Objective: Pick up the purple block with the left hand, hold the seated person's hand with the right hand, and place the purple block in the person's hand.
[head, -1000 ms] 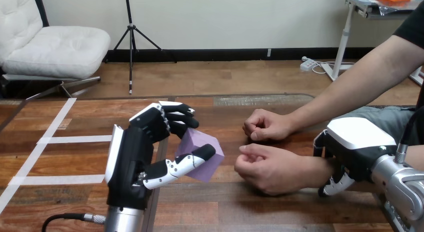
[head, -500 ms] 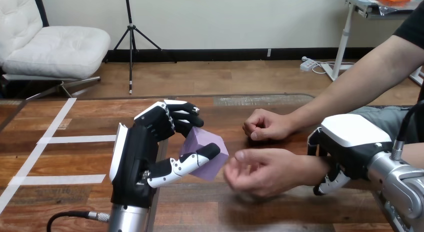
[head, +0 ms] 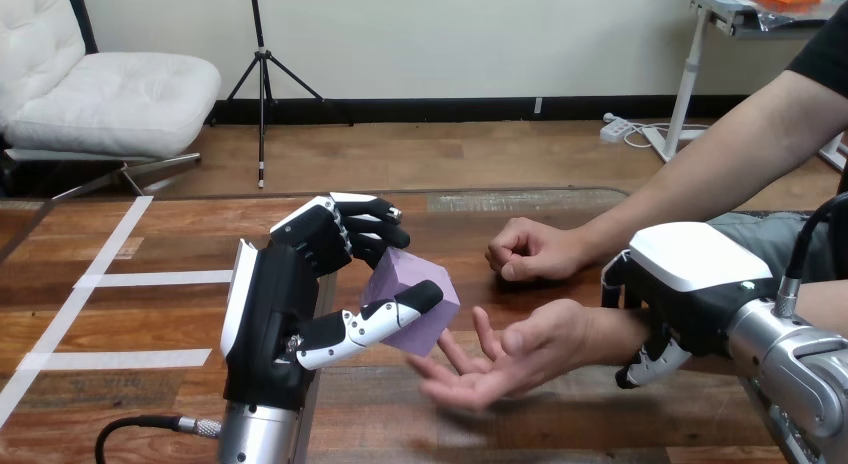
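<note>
Head view is showing you one purple block (head: 418,287), with your left hand (head: 285,304) curling fingers and thumb round it above the table (head: 150,314). Your right hand (head: 690,284) is curling round the person's wrist (head: 605,334). Two person's hands are showing: the nearer hand (head: 510,359) is lying open, palm up, just beside the block, and the farther hand (head: 525,252) is resting fisted.
</note>
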